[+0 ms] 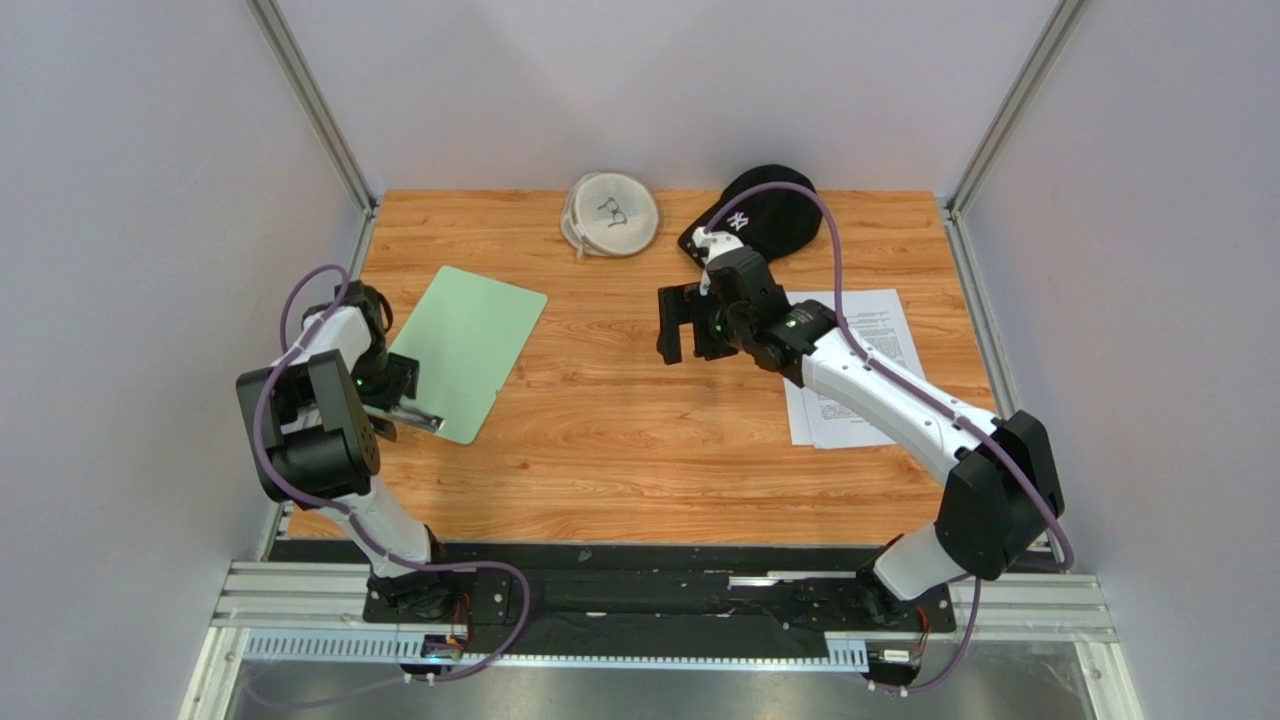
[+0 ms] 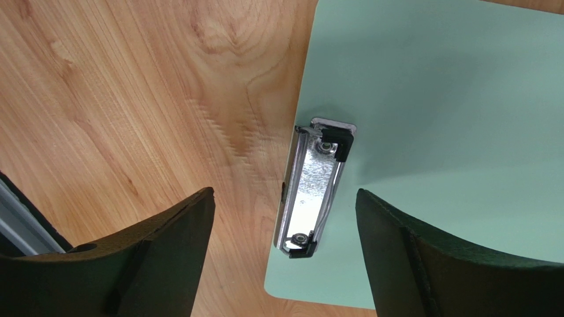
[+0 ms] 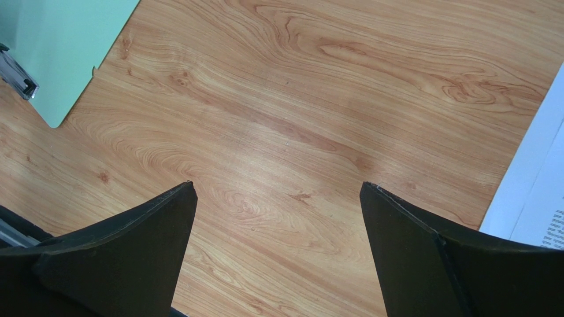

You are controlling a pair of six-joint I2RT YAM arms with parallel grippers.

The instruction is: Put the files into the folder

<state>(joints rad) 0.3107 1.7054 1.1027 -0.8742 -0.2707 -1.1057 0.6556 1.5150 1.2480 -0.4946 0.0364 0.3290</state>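
The mint-green folder (image 1: 470, 348) lies flat on the table's left side, its metal clip (image 1: 416, 419) at the near short end. My left gripper (image 1: 394, 393) is open and hovers right over the clip (image 2: 312, 186), one finger on each side of it, touching nothing. The files (image 1: 879, 348), white printed sheets, lie on the right side, partly under my right arm. My right gripper (image 1: 679, 326) is open and empty above bare wood at the table's middle. In the right wrist view the files' edge (image 3: 539, 191) shows at the right and a corner of the folder (image 3: 63, 46) at the top left.
A round white bag (image 1: 610, 213) and a black cap (image 1: 766, 207) lie at the table's far edge. Grey walls with metal posts close in on both sides. The wooden table (image 1: 631, 435) ends at a black rail near the arm bases.
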